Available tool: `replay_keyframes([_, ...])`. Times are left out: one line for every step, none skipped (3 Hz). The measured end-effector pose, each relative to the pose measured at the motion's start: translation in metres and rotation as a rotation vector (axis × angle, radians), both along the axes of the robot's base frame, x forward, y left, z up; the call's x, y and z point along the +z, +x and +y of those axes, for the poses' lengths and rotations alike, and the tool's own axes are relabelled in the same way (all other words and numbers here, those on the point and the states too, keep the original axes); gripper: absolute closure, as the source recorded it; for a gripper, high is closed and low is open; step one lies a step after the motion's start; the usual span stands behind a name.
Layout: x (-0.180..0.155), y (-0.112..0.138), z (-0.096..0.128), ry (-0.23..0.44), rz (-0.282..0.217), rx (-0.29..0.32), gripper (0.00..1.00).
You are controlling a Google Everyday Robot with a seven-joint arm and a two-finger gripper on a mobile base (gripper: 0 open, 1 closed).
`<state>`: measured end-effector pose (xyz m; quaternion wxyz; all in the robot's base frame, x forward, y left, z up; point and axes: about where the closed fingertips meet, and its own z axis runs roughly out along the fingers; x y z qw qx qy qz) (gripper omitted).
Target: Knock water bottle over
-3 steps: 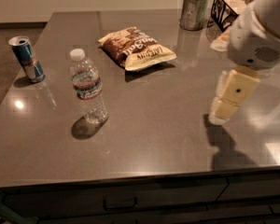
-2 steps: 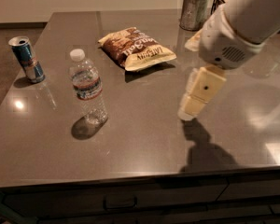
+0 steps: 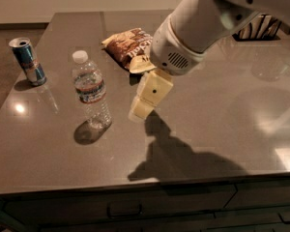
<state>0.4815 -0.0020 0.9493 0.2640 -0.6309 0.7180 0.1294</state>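
Observation:
The water bottle [image 3: 91, 91] stands upright on the grey table [image 3: 222, 129], left of centre. It is clear and ribbed, with a white cap and a red, white and blue label band. My gripper [image 3: 141, 109] hangs from the white arm just to the right of the bottle, at about the height of its upper half, with a small gap between them. Its cream tip points down and to the left, toward the bottle.
A blue-and-silver drink can [image 3: 28, 61] stands at the far left. A brown snack bag [image 3: 128, 46] lies behind the gripper, partly hidden by the arm. A box [image 3: 261, 28] sits at the back right. The table's front edge runs near the bottom, with drawers below.
The arm and gripper have swept leftward across the table, from the right side to just beside the bottle. The bottle, can and snack bag have not moved.

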Motion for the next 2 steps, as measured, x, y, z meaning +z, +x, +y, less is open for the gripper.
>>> replay_keyframes([-0.004,0.000,0.041,0.085,0.014,0.010,0.00])
replay_keyframes([-0.004,-0.005,0.078,0.158,0.019,0.031,0.00])
